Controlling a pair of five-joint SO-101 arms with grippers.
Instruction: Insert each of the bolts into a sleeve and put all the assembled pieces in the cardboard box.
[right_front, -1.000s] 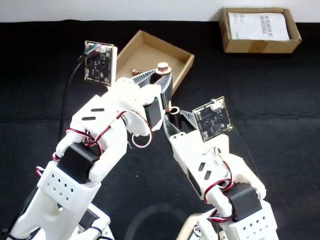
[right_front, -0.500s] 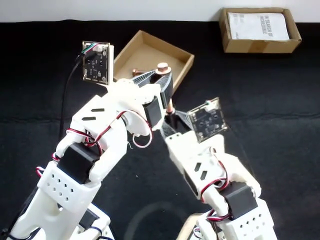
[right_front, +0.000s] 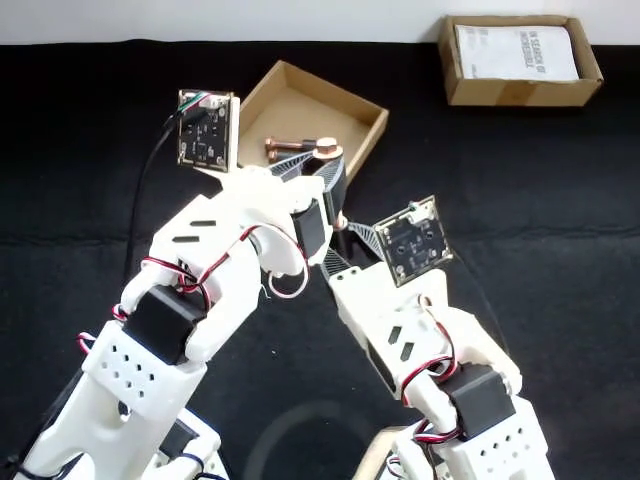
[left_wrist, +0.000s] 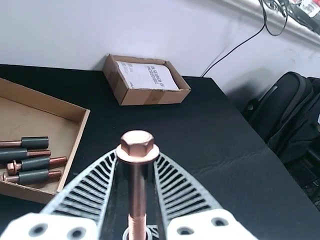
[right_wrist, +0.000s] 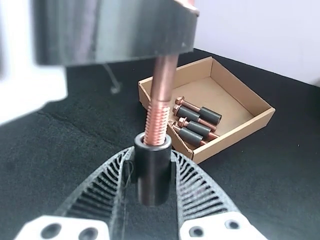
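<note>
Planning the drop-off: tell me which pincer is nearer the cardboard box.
Left. The left pincer is at the cardboard box's near wall; the right pincer is farther back.

The high view looks steeply down on the table (right_front: 560, 250) from above and behind both arms, with the wall (right_front: 300, 18) along its upper edge. Each wrist camera sits close behind its own tool: the left end effector (left_wrist: 137, 152) faces out toward the wall, the right end effector (right_wrist: 152, 160) mostly outward and somewhat down. All three views share the cardboard box (right_front: 290, 105).
</note>
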